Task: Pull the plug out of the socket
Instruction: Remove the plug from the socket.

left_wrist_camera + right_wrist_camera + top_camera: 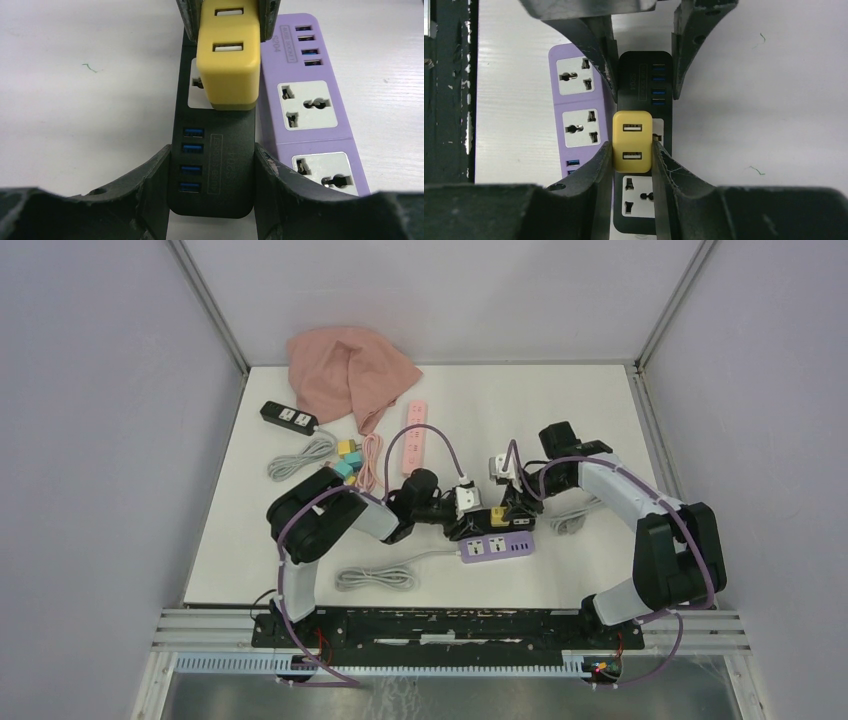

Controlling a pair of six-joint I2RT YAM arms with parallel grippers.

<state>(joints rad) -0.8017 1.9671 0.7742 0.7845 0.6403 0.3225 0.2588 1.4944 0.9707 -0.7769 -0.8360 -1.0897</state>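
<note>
My right hand [632, 150] is clamped on the 2 side faces of the yellow plug [632, 131]. The plug is out of the black power strip [644, 80], which lies on the desk [75, 100] right against a purple power strip [310, 105]. My left hand [211, 170] grips the black power strip across its USB end. I judge both grips set and the pull already made. Next I should lift the plug away, while my left hand lets go of the strip.
</note>
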